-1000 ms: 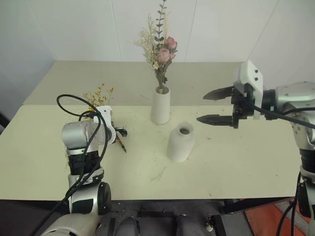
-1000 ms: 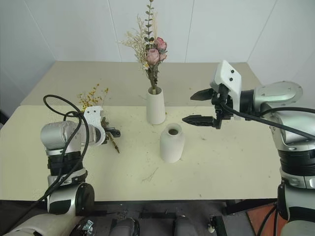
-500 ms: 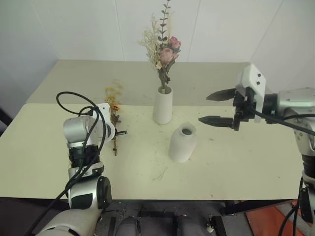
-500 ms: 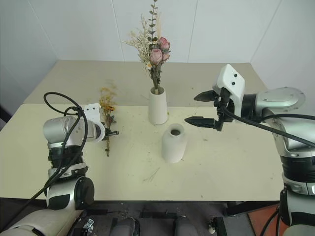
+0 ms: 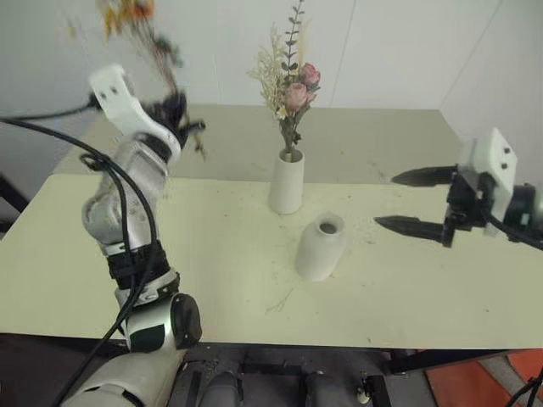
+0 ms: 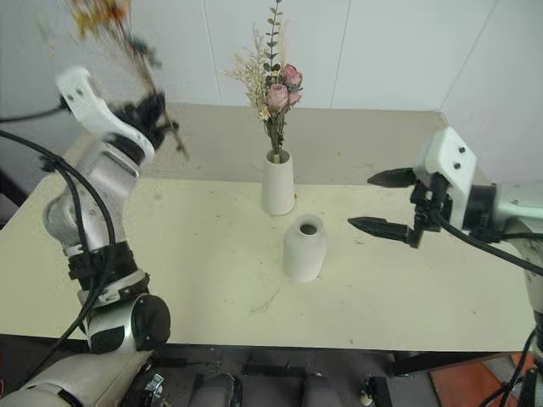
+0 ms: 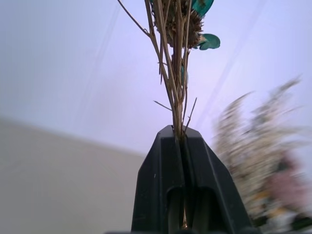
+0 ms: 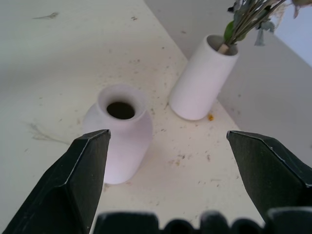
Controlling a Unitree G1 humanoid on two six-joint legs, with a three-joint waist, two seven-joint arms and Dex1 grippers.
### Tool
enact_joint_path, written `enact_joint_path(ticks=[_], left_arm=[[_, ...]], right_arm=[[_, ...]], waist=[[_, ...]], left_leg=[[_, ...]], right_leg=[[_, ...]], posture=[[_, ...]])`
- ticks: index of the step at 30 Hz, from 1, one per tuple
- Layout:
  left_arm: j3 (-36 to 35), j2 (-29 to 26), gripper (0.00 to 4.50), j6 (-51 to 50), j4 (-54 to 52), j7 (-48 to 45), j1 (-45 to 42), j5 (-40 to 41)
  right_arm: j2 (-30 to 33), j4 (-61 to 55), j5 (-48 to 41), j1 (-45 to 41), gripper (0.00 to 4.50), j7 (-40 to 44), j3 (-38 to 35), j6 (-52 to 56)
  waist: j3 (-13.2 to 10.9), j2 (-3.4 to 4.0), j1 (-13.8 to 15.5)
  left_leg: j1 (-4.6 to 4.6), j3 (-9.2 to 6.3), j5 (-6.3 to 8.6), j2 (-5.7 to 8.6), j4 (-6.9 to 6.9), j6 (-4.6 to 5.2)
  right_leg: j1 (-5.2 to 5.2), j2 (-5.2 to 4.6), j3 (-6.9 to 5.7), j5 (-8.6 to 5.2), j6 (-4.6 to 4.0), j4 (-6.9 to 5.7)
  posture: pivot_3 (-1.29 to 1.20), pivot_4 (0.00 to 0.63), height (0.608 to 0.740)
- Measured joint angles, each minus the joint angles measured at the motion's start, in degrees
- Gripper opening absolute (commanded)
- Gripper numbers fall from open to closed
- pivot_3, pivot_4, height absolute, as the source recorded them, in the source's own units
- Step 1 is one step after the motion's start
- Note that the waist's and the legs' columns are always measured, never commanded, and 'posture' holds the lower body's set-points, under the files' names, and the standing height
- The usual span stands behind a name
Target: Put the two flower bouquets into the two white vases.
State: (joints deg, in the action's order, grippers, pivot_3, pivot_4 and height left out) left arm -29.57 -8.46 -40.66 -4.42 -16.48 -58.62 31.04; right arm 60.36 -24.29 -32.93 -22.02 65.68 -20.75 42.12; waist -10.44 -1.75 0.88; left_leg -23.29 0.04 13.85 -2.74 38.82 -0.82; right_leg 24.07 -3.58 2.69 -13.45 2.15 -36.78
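My left gripper is raised high over the table's left side, shut on the thin stems of the yellow-orange bouquet, whose blooms point up. The cream-and-pink bouquet stands in the tall slim white vase at the table's middle back. The shorter bottle-shaped vase stands just in front of it with nothing in its mouth. My right gripper hovers open to the right of the short vase, its fingers pointing toward it; the right wrist view shows the short vase and the tall vase.
The pale yellow table carries small flower crumbs around the vases. White walls close in behind and at both sides.
My left gripper has closed on the yellow bouquet and swung it up off the table, blooms now overhead. My right gripper has drawn back to the right, still open.
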Motion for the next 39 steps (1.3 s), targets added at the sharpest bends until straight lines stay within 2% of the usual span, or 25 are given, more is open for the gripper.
enact_joint_path(ticks=[4,7,14,18,22,26,39], left_arm=[[3.06,0.59,0.02,0.68,3.56,-12.19,-0.23,9.08],[7.35,3.29,0.02,0.65,7.31,-20.44,-0.32,13.46],[13.60,4.61,0.02,0.48,15.42,-32.63,-0.60,17.96],[18.15,2.97,0.02,0.79,17.87,-38.67,-0.71,17.20],[22.50,0.25,0.02,4.92,18.46,-44.69,0.42,13.19],[26.51,0.28,0.02,9.62,20.12,-48.07,4.51,8.98],[28.19,2.87,0.02,18.41,28.96,-51.56,4.72,4.14]], right_arm=[[2.17,-3.60,-2.09,8.12,4.50,1.52,-6.37,1.32],[2.30,-6.17,-2.18,15.56,4.50,1.81,-12.24,2.66],[0.63,-10.81,-1.93,28.68,4.50,1.78,-25.47,5.79],[-1.63,-13.17,-1.30,34.72,4.50,1.47,-31.43,6.34],[-2.87,-15.18,-1.55,36.53,4.50,-0.35,-34.15,6.57],[-3.04,-16.51,-2.20,36.94,4.50,-2.18,-34.43,6.73],[-3.02,-16.36,-2.21,36.85,4.50,-3.46,-35.20,6.63]], waist=[[0.02,0.01,-0.32],[0.02,0.00,-0.25],[0.01,-0.01,-0.91],[0.02,-0.01,-1.09],[0.05,0.05,-1.64],[0.06,0.06,-1.57],[0.06,0.06,-1.54]], left_leg=[[0.05,-0.02,-0.01,0.00,0.03,0.01],[0.02,-0.02,-0.01,0.01,0.07,0.01],[0.04,-0.03,-0.01,0.01,0.07,0.02],[0.09,-0.02,-0.01,0.02,0.09,0.02],[0.14,-0.02,-0.01,0.02,0.06,0.02],[0.15,-0.02,-0.01,0.02,0.08,0.02],[0.11,-0.03,-0.01,0.03,0.08,0.03]], right_leg=[[-0.03,0.05,0.02,-0.01,0.02,-0.06],[-0.05,0.06,0.02,-0.02,0.03,-0.04],[-0.01,0.12,0.09,-0.03,0.05,-0.06],[-0.07,0.10,0.11,-0.03,0.07,-0.06],[-0.10,0.12,0.13,-0.03,0.07,-0.08],[-0.13,0.11,0.14,-0.03,0.07,-0.08],[-0.12,0.11,0.13,-0.03,0.07,-0.05]], posture=[[0.00,0.150,0.740],[0.00,0.150,0.740],[0.00,0.150,0.740],[0.00,0.150,0.740],[0.00,0.150,0.740],[0.00,0.150,0.740],[0.00,0.150,0.740]])
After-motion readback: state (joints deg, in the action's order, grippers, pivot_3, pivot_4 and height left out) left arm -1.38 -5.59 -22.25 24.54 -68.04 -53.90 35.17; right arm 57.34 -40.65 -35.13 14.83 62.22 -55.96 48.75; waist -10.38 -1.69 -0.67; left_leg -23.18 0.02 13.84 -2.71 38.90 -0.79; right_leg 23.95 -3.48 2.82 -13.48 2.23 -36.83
